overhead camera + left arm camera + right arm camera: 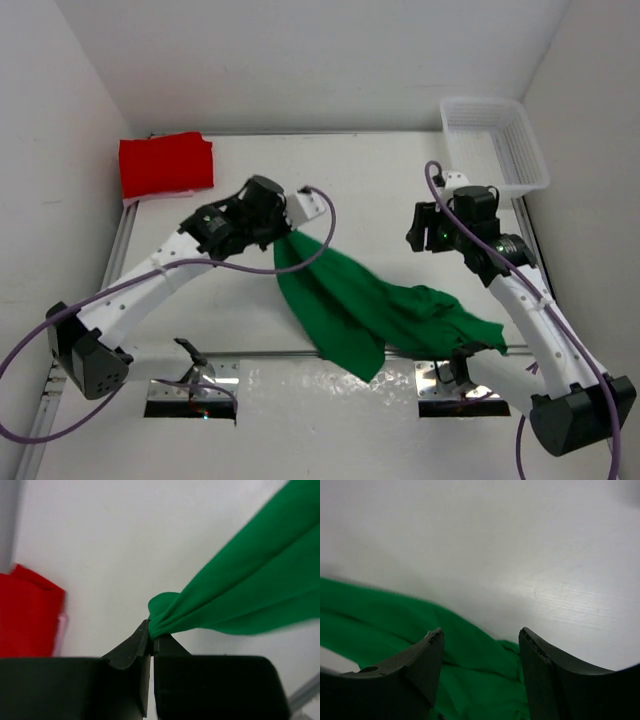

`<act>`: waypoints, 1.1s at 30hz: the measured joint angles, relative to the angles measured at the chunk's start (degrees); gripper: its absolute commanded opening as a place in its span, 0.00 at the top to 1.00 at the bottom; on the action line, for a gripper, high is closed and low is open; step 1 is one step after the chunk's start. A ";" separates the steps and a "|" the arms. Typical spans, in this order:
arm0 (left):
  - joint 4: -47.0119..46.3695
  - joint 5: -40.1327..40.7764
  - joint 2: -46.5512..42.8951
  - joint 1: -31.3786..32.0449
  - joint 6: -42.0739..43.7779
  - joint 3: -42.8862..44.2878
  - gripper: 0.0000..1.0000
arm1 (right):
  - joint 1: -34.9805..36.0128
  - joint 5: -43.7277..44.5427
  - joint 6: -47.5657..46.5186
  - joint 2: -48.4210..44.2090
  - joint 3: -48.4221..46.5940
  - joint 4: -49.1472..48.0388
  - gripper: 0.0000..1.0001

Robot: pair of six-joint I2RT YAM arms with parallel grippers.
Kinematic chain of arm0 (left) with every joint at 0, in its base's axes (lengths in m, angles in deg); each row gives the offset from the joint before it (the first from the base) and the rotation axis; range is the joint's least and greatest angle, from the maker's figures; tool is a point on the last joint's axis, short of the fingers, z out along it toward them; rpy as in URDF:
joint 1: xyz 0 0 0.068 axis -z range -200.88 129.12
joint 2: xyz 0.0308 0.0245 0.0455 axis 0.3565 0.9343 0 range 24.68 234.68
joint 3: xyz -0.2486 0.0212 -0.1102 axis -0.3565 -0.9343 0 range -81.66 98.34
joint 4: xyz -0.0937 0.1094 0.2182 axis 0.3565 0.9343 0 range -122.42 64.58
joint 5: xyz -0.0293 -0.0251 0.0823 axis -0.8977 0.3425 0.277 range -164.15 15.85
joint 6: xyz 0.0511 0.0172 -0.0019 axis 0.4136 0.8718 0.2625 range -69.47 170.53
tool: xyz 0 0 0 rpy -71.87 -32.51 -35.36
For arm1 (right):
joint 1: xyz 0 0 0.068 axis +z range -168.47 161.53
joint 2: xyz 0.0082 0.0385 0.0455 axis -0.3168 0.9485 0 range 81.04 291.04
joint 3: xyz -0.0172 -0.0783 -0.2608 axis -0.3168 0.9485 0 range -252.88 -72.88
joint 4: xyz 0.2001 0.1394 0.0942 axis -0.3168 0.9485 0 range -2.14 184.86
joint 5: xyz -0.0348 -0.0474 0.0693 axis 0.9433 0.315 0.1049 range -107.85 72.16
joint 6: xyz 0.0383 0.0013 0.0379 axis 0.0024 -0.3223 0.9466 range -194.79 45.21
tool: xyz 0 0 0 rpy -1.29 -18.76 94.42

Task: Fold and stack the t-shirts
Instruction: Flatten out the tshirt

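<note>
A green t-shirt [370,300] hangs and trails, crumpled, across the middle of the table. My left gripper [283,230] is shut on one bunched corner of it and holds that corner up; the left wrist view shows the green cloth [240,580] pinched at the tips of the left gripper [151,632]. My right gripper [425,238] is open above the table near the right part of the shirt. In the right wrist view the right gripper [481,635] holds nothing, with green cloth [395,620] lying below it. A folded red t-shirt [166,165] lies at the back left corner [27,615].
A white mesh basket [497,140] stands at the back right. White walls close in the table on three sides. Metal rails and the arm bases [190,385] run along the near edge.
</note>
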 measured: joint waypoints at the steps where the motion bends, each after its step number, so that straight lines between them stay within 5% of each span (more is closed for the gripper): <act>1: -0.04 -0.02 0.00 -0.02 0.07 -3.41 1.00 | 0.00 -1.66 -0.70 0.63 1.11 -0.22 0.41; 10: -5.14 0.55 -3.21 -7.76 0.09 -18.47 1.00 | 2.64 -12.68 -6.64 5.27 5.03 2.54 0.41; 19: -13.97 1.84 -2.12 -26.62 1.79 -23.54 1.00 | 5.42 1.62 -0.57 8.94 4.46 12.72 0.58; 25: -14.51 -3.98 -6.23 -20.72 1.36 -27.80 1.00 | 5.42 -1.57 8.28 9.38 11.65 4.98 0.60; 33: -14.82 -5.20 -7.52 -18.25 0.90 -30.88 1.00 | 5.42 -7.67 20.17 15.80 12.17 -12.26 0.43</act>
